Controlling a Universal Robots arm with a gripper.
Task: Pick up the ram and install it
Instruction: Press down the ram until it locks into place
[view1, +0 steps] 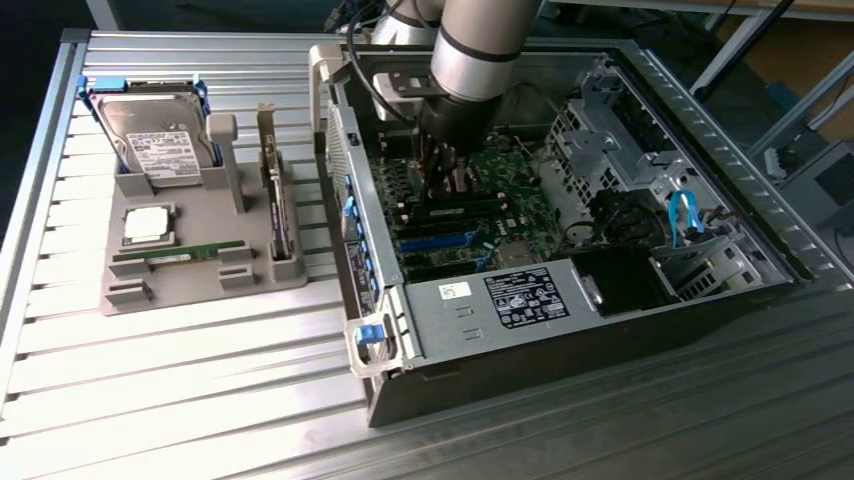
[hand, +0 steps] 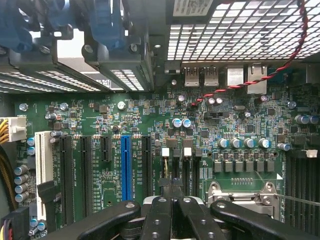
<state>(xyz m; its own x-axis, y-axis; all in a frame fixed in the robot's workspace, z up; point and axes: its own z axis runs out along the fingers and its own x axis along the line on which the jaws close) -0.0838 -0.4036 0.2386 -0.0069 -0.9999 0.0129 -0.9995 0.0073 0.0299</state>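
One ram (view1: 178, 254), one pincer (hand: 171, 187).

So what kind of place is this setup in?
Probably a lab or workshop bench for computer assembly: an open black desktop computer case with its green motherboard exposed lies on a ribbed aluminium table, beside a grey plastic fixture tray holding spare parts.

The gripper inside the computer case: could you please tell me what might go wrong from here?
1. The shut gripper hangs close above the motherboard; a small drop could likely strike the upright capacitors or the slots beside them.
2. The red-and-black twisted wire crosses the board nearby and might snag on the gripper if it moves that way.
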